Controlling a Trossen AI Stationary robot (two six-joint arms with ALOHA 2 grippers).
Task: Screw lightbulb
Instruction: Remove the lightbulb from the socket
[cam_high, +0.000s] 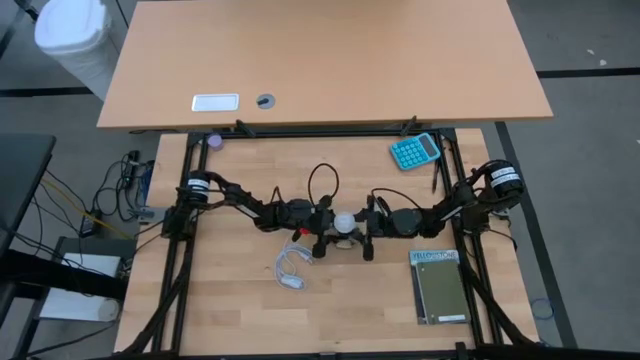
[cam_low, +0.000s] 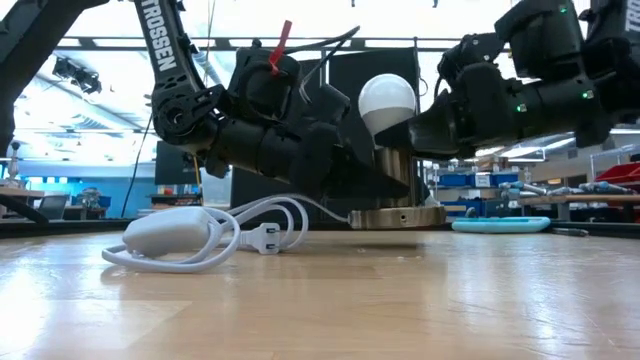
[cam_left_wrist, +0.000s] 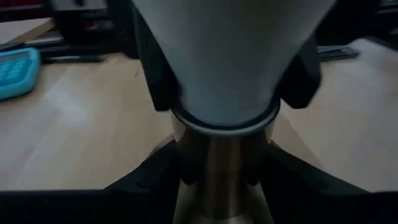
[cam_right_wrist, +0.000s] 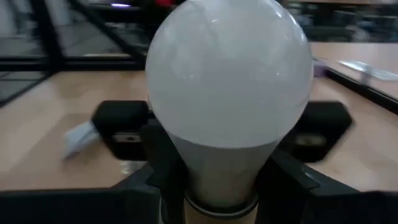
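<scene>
Low view: lightbulb (cam_low: 387, 98) between both tools.

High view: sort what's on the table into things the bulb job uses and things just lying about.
In use:
- lightbulb, standing in its socket
- metal socket
- left end effector, at the socket
- right end effector, at the lightbulb

Lying about:
- teal calculator
- white cable
- green notebook

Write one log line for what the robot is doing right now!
lightbulb: upright in socket | left gripper: holding socket | right gripper: part open at lightbulb | cable: beside, untouched
</scene>
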